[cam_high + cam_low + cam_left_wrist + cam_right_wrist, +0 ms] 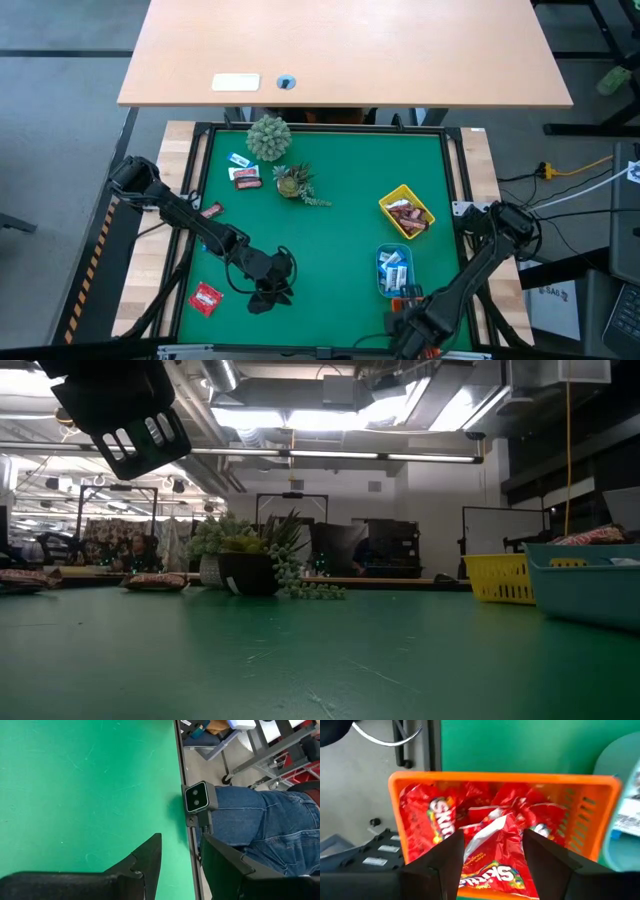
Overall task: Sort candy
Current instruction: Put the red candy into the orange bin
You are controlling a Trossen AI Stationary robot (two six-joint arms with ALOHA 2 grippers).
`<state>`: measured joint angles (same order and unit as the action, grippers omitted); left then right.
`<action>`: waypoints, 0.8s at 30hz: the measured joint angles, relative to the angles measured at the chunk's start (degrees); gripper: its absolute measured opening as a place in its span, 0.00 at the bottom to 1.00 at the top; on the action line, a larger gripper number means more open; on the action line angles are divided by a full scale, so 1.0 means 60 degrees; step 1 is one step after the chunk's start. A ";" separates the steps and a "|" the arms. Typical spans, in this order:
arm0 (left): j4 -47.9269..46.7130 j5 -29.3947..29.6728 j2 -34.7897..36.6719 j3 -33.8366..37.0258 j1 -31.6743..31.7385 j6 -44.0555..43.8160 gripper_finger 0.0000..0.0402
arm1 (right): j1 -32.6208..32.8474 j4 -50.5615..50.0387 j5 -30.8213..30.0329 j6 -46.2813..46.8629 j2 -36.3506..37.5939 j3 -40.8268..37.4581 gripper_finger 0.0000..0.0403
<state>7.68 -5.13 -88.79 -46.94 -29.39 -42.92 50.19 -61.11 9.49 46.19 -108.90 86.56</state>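
Loose candy lies on the green mat: a red packet [206, 297] near the left front, another red one [211, 209], and a blue-white, a maroon and a red piece [244, 175] by the plants. My left gripper [272, 292] [181, 837] hovers open over bare mat at the near edge, holding nothing. My right gripper [410, 318] [494, 832] is open above the orange tray [500, 779], which is full of red packets [435, 815]. A crumpled red packet [492, 837] lies on the pile below the gap between its fingers.
The yellow tray [405, 213] holds maroon bars and the blue tray [393, 270] holds blue-white wrappers, both on the mat's right. Two small plants [268, 137] [293, 182] stand at the far left. The low camera [199, 797] and a person's jeans [260, 820] are just past the near edge.
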 joint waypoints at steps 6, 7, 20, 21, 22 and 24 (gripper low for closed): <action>-0.0002 0.0000 0.0000 0.0000 0.0000 0.0000 0.33 | 0.0004 0.0104 0.0271 -0.0028 0.0000 0.0000 0.50; 0.0000 -0.0002 0.0000 0.0000 0.0000 0.0000 0.32 | 0.0004 0.0179 0.0271 -0.0036 0.0000 0.0000 0.50; -0.0002 0.0015 0.0000 0.0000 -0.0004 0.0000 0.33 | 0.0004 0.0756 0.0507 -0.0051 0.0000 0.0000 0.70; 0.0000 0.0015 0.0000 0.0000 0.0000 0.0000 0.33 | 0.0004 0.0739 0.0372 -0.0053 0.0000 0.0000 0.74; -0.0003 0.0018 0.0000 0.0000 0.0000 0.0000 0.33 | 0.0004 0.0679 0.0165 -0.0040 0.0000 0.0000 0.79; 0.0000 0.0018 0.0000 0.0000 0.0000 0.0000 0.33 | 0.0004 0.0497 -0.0203 -0.0033 0.0000 0.0000 0.88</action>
<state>7.68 -5.02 -88.79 -46.94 -29.39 -42.92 50.22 -58.13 8.27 46.00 -108.90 86.56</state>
